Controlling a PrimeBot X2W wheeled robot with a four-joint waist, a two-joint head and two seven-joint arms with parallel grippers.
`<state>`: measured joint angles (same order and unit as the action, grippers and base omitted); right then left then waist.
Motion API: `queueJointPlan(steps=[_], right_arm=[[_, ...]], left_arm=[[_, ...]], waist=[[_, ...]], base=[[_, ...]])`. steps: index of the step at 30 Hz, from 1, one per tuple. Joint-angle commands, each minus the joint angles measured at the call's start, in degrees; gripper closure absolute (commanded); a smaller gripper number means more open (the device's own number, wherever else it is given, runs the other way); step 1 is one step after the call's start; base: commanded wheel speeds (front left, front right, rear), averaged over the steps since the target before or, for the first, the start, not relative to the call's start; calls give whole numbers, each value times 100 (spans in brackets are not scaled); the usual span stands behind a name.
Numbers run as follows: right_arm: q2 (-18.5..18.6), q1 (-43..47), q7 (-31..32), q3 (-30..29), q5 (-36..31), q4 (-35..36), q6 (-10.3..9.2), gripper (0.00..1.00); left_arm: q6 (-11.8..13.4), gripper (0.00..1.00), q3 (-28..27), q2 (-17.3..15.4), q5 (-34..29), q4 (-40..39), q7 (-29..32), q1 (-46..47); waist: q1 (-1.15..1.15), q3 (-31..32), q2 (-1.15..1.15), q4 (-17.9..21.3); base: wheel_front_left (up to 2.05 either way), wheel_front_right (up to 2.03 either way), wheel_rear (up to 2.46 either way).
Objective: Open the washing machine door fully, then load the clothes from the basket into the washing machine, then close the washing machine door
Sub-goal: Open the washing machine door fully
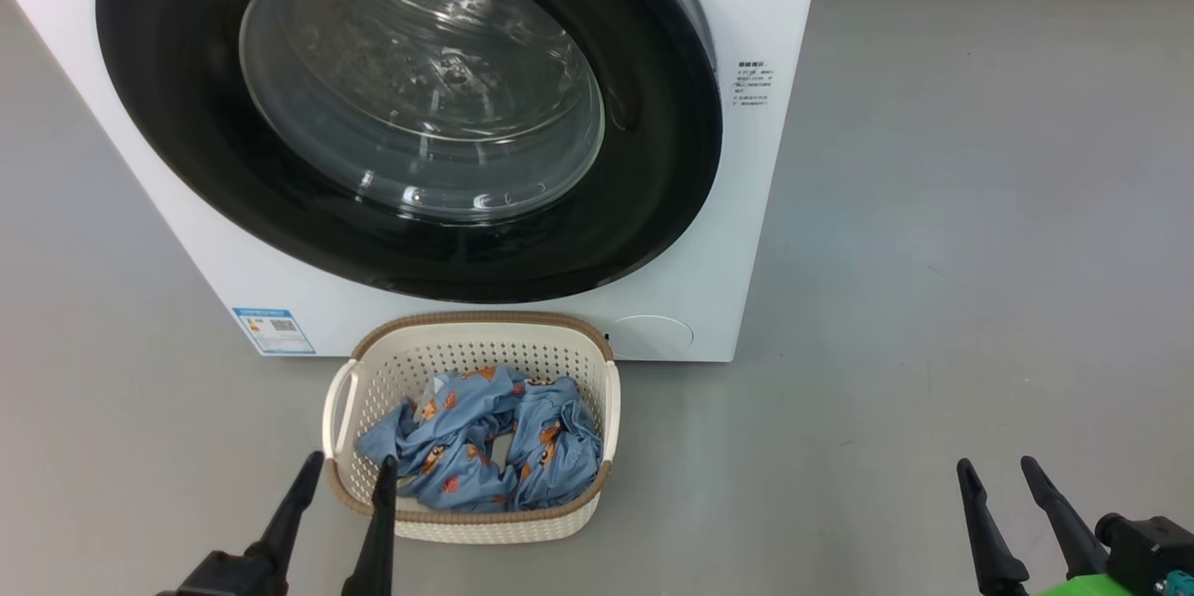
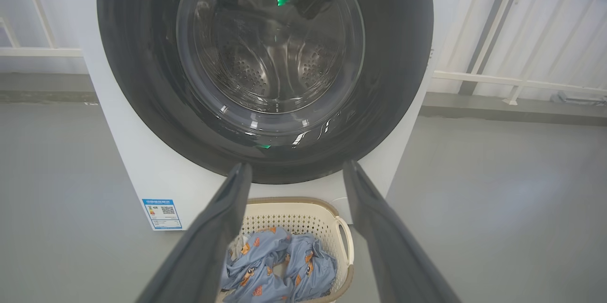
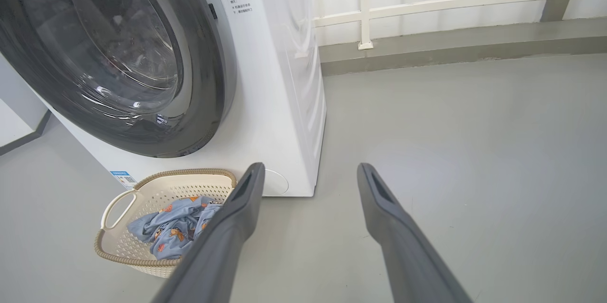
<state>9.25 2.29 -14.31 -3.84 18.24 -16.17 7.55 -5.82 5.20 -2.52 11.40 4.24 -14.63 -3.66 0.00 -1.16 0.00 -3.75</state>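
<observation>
The white washing machine (image 1: 737,232) stands ahead with its round black washing machine door (image 1: 410,111) lying shut against the front, the steel drum visible through the glass. On the floor in front sits the cream basket (image 1: 466,344) holding the light-blue clothes (image 1: 485,437). My left gripper (image 1: 347,461) hovers open at the basket's near left corner, nothing between its fingers; in its wrist view the left gripper (image 2: 294,166) points at the door (image 2: 265,66). My right gripper (image 1: 995,464) is open over bare floor to the right; the right gripper (image 3: 308,166) shows beside the machine (image 3: 284,104).
Grey floor (image 1: 933,251) spreads wide to the right of the machine. A white railing (image 3: 427,4) and a low kerb run along the back wall. A blue label (image 1: 273,330) sits at the machine's lower left corner.
</observation>
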Motion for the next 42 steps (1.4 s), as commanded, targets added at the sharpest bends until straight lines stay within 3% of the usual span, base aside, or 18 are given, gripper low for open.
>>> queueJointPlan(steps=[1, 4, 5, 6, 7, 15, 23, 27, 32, 36, 42], right_arm=[[79, -149, -69, 132, -2, 149, -6, 0], [8, -253, -69, 154, 102, 267, -6, 0], [-10, -304, -69, 177, 185, 299, -6, 51], [-22, -369, -69, 191, 273, 327, -6, 69], [-31, -440, -69, 230, 382, 346, -6, 100], [-126, -1405, -69, 203, 1508, 523, -6, 100], [-17, -2660, -69, -17, 3148, 596, -6, 100], [253, -3204, -69, 57, 3807, 441, -6, 100], [726, -3738, 6, 626, 4991, 214, -6, 100], [1129, -4094, 438, 1029, 5854, 56, -6, 100], [1539, -4535, 1084, 1266, 6568, -157, -6, 100]], left_arm=[[8, 0, -162, -36, 30, -144, -37, 164], [25, 0, -127, -36, 61, -147, -37, 175], [32, 0, -117, -36, 70, -151, -37, 181], [39, 0, -106, -36, 79, -154, -37, 188], [45, 0, -94, -36, 87, -155, -37, 198], [80, 0, 63, -36, 149, -164, -37, 356], [71, 0, 393, -36, 231, -117, -37, 703], [103, 0, 555, -36, 296, -117, -37, 846], [153, 0, 708, -36, 351, -104, -37, 927], [169, 0, 829, -36, 397, -115, -37, 996], [194, 0, 963, -36, 443, -134, -37, 1115]], waist=[[0, -6, 0, -4], [0, -29, 0, -9], [0, -40, 0, -10], [0, -55, 0, -11], [0, -66, 0, -15], [0, -271, 0, -100], [0, -616, 0, -409], [0, -776, 0, -598], [0, -914, 0, -796], [0, -1061, 0, -937], [0, -1286, 0, -1105]], base=[[0, 0, 0], [0, 0, 0], [0, 0, 0], [0, 0, 0], [0, 0, 0], [0, 0, 0], [0, 0, 0], [0, 0, 0], [0, 0, 0], [0, 0, 0], [0, 0, 0]])
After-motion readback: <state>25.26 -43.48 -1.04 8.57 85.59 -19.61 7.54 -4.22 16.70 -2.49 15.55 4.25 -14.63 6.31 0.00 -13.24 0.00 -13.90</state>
